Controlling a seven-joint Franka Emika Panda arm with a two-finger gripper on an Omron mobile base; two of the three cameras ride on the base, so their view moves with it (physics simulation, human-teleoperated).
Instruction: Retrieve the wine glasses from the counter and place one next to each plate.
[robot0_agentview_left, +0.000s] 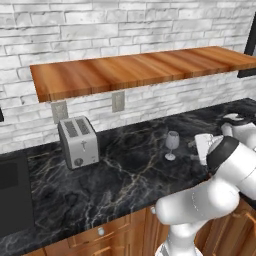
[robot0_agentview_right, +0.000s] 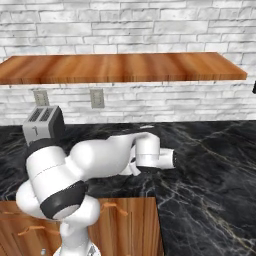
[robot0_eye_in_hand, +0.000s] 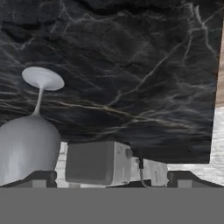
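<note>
One wine glass (robot0_agentview_left: 171, 145) of smoky grey glass stands upright on the black marble counter (robot0_agentview_left: 125, 175), to the right of the toaster. My gripper (robot0_agentview_left: 194, 144) hovers low over the counter just right of the glass, pointing toward it and apart from it. In the hand view the picture is rolled over: the wine glass (robot0_eye_in_hand: 28, 146) sits at the left, in line with my left fingertip (robot0_eye_in_hand: 41, 177), bowl near and foot far. The gripper (robot0_eye_in_hand: 111, 179) is open with nothing between its fingers. The plates are out of view.
A silver two-slot toaster (robot0_agentview_left: 77, 142) stands at the back left of the counter, also seen beyond the arm (robot0_agentview_right: 44, 122). A brown wooden shelf (robot0_agentview_left: 140, 70) overhangs the brick wall. A dark recessed unit (robot0_agentview_left: 14, 192) lies at the far left. Wooden cabinets (robot0_agentview_right: 130, 220) front the counter.
</note>
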